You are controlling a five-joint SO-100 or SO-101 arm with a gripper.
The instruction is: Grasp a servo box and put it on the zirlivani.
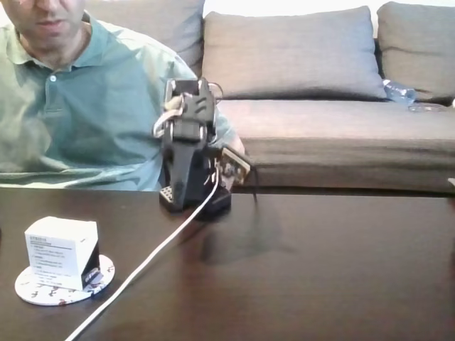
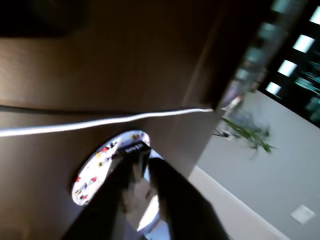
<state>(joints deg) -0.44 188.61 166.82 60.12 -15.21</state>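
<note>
Box (image 1: 60,252) sits on the disc (image 1: 32,291), desk's (image 1: 320,284) left in the fixed view; arm (image 1: 188,153) folded back, jaws' state unclear.

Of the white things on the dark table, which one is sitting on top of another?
The small white cardboard servo box: it rests on the flat round speckled disc, while the white cable lies directly on the table.
</note>
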